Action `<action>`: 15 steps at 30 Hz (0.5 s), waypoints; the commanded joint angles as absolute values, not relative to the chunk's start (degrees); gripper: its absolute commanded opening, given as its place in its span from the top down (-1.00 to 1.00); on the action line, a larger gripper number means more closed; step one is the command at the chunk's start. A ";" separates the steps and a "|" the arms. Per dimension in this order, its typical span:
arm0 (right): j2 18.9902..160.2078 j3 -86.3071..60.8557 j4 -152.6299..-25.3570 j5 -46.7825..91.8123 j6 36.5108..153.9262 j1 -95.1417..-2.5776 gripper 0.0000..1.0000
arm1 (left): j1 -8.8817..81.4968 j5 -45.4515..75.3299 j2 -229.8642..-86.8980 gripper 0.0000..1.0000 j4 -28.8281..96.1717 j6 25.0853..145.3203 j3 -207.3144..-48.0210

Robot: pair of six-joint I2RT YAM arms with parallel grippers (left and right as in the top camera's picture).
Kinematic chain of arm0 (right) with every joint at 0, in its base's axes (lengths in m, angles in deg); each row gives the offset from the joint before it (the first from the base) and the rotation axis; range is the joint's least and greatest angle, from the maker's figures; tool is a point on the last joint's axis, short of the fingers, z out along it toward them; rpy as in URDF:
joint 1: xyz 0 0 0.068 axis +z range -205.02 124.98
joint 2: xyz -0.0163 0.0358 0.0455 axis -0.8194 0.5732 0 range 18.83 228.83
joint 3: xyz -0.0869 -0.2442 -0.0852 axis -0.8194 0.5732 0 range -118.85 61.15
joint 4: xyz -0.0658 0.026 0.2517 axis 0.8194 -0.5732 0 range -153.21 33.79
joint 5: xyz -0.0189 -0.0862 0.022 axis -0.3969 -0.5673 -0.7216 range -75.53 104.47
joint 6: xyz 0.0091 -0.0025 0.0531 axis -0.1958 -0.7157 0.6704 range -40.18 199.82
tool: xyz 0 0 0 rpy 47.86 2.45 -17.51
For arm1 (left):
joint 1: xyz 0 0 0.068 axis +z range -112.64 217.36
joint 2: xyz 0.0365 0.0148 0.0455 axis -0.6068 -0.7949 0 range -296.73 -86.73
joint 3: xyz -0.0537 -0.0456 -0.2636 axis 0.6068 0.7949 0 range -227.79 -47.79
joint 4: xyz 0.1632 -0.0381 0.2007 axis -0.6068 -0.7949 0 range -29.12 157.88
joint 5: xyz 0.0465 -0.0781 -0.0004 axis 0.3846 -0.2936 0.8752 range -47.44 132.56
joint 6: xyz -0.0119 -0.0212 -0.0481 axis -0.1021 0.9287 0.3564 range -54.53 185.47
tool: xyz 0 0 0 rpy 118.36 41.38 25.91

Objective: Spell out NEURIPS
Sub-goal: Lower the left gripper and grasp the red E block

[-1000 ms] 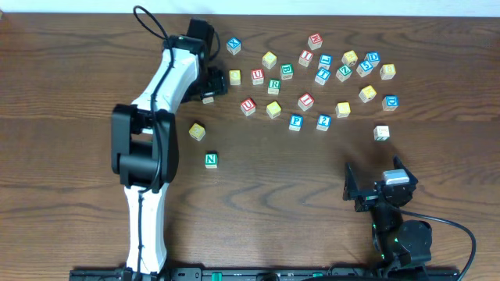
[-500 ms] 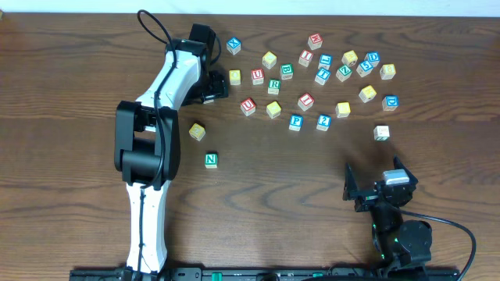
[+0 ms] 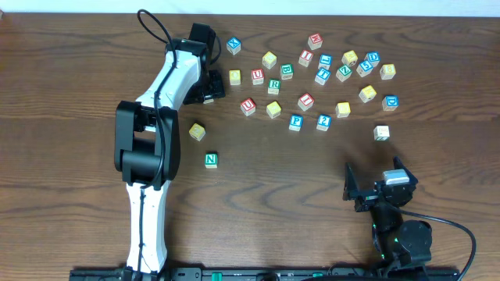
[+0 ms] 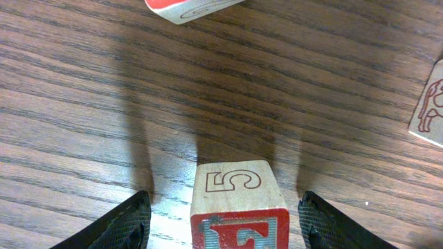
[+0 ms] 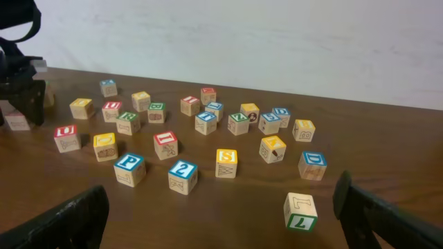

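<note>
A dark wooden table (image 3: 62, 62) carries scattered letter cubes (image 3: 305, 101), the green N (image 3: 211, 160) apart.

Bright letter cubes on a dark brown table

The table (image 3: 78, 78) was seen to be dark brown with wavy wood lines. A green N (image 3: 211, 160), a red U (image 3: 248, 105), a green R (image 3: 274, 85), a red I (image 3: 305, 101), a blue P (image 3: 295, 122) and a yellow S (image 3: 343, 109) were painted on pale wooden cubes. On the cube with the 5 (image 4: 235, 200), the number was drawn in red lines, and the front face was painted red with a grey-blue edge. The left arm (image 3: 176, 74) was coloured white and black.
</note>
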State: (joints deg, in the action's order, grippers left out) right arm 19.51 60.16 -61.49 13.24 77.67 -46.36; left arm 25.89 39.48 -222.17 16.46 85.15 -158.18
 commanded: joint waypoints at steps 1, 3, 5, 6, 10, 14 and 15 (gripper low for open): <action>19.21 60.33 -61.57 13.15 76.97 -46.95 -0.98 | 25.76 39.92 -221.08 -0.30 16.13 85.45 -159.16; 19.21 60.33 -61.57 13.15 76.97 -46.95 -0.98 | 25.76 39.92 -220.86 -0.19 16.13 85.45 -159.16; 19.21 60.33 -61.60 13.15 76.97 -46.95 -0.99 | 25.76 39.86 -220.66 -0.07 16.11 85.45 -159.16; 19.21 60.33 -61.60 13.15 76.97 -46.95 -0.98 | 25.76 39.55 -220.64 -0.04 16.13 85.43 -159.19; 19.21 60.33 -61.60 13.15 76.97 -46.95 -0.99 | 25.76 38.63 -220.64 0.02 16.11 85.21 -159.21; 19.21 60.33 -61.60 13.15 76.97 -46.95 -0.98 | 25.76 38.63 -220.64 0.10 16.04 85.21 -159.21; 19.21 60.33 -61.60 13.15 76.97 -46.95 -0.98 | 25.76 38.63 -220.64 0.14 15.96 85.21 -159.21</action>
